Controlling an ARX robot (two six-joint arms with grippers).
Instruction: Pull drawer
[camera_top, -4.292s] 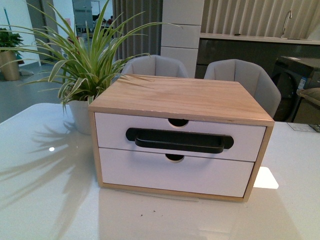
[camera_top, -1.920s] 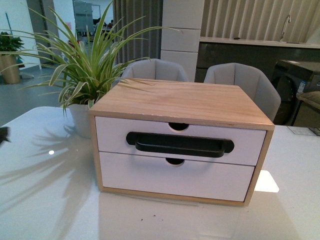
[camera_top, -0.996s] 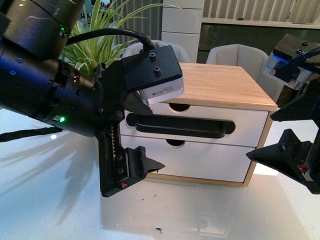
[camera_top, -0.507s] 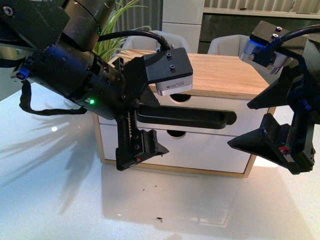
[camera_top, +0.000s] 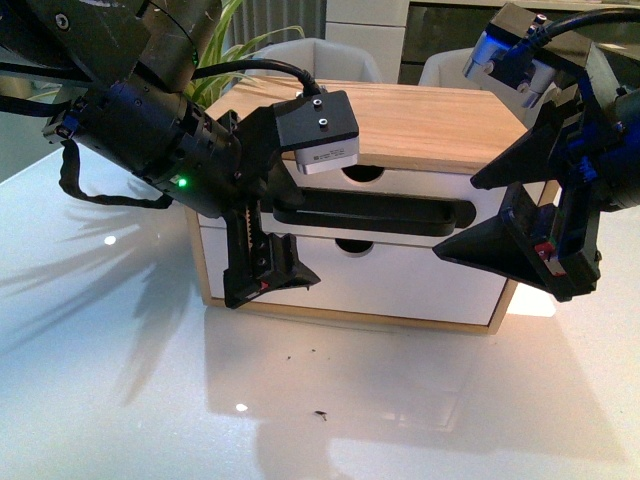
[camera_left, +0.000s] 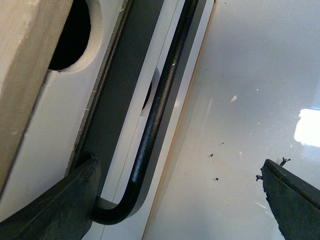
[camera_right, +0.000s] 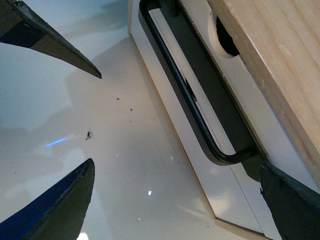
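The drawer (camera_top: 430, 187) is the upper of two in a light-wood cabinet (camera_top: 430, 120) on a glossy white table (camera_top: 120, 380). It is shut. Its front is white, with a semicircular notch (camera_top: 362, 175) in the upper edge and a long black bar handle (camera_top: 385, 213) below it. The front faces me. The long axis of both front and handle runs level from side to side. Beneath it lies a plain white lower drawer (camera_top: 400, 285).

My left gripper (camera_top: 305, 240) stands at the handle's left end with its jaws spread wide, holding nothing. In the left wrist view one finger (camera_left: 50, 210) lies beside the bar's bend; contact cannot be told. My right gripper (camera_top: 455, 220) is at the handle's right end, likewise spread wide and holding nothing.
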